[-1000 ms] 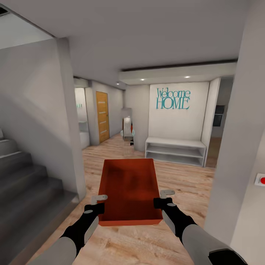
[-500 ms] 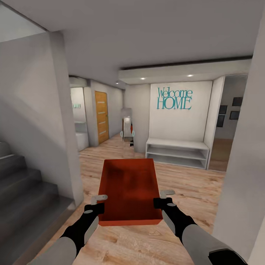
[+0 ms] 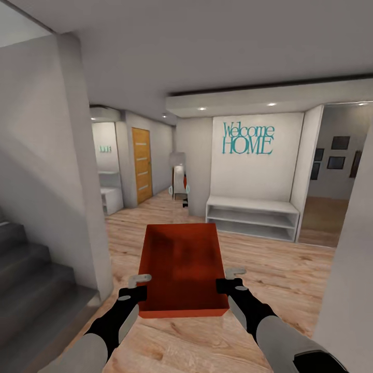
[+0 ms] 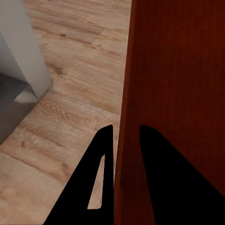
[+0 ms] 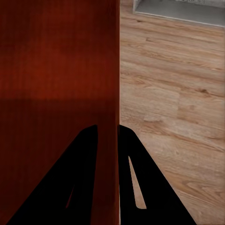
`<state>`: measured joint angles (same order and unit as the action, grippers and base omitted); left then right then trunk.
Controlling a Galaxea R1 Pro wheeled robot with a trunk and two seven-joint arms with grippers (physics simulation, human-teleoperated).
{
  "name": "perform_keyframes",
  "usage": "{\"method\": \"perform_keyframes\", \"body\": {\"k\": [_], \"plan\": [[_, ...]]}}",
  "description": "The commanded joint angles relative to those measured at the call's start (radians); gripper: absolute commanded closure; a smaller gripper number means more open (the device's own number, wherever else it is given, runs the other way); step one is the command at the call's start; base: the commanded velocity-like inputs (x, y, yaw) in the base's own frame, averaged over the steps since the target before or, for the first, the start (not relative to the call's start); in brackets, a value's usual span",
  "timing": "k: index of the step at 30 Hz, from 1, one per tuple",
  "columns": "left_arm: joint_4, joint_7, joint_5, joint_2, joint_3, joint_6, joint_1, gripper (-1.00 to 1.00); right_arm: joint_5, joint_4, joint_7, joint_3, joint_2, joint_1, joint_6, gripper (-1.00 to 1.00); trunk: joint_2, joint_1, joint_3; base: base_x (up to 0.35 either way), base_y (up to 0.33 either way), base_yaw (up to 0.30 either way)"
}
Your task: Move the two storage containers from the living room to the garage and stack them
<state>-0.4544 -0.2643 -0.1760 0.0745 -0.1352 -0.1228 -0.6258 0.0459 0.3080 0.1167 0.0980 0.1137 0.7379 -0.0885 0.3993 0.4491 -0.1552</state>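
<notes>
Between your two arms, above the wood-plank floor (image 3: 290, 280), your left gripper (image 3: 135, 291) and right gripper (image 3: 227, 284) each clamp a side wall of the storage container (image 3: 181, 267).

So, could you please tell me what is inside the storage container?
Nothing: the storage container shows a bare orange-red bottom. Its near wall hides the nearest strip of that bottom.
</notes>
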Motion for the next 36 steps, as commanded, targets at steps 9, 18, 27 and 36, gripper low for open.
{"method": "perform_keyframes", "body": {"k": [9, 18, 27, 36], "plan": [[0.0, -0.014, -0.014, -0.064, 0.054, -0.006, 0.0, 1.0, -0.005, 0.005, 0.005, 0.002, -0.005, 0.0, 0.026, 1.0, 0.001, 0.001, 0.005, 0.325, 0.0, 0.0], [0.0, -0.014, -0.013, -0.064, 0.054, -0.006, 0.0, 1.0, -0.004, 0.005, 0.005, 0.002, -0.006, 0.0, 0.027, 1.0, 0.001, 0.001, 0.018, 0.325, 0.0, 0.0], [0.0, -0.014, -0.013, -0.064, 0.053, -0.005, 0.0, 1.0, -0.005, 0.005, 0.005, 0.001, -0.006, 0.0, 0.027, 1.0, 0.001, 0.001, 0.031, 0.325, 0.0, 0.0], [0.0, -0.015, -0.013, -0.064, 0.053, -0.005, 0.0, 1.0, -0.005, 0.005, 0.005, 0.0, -0.005, 0.0, 0.027, 1.0, 0.001, 0.001, 0.032, 0.325, 0.0, 0.0]]}}
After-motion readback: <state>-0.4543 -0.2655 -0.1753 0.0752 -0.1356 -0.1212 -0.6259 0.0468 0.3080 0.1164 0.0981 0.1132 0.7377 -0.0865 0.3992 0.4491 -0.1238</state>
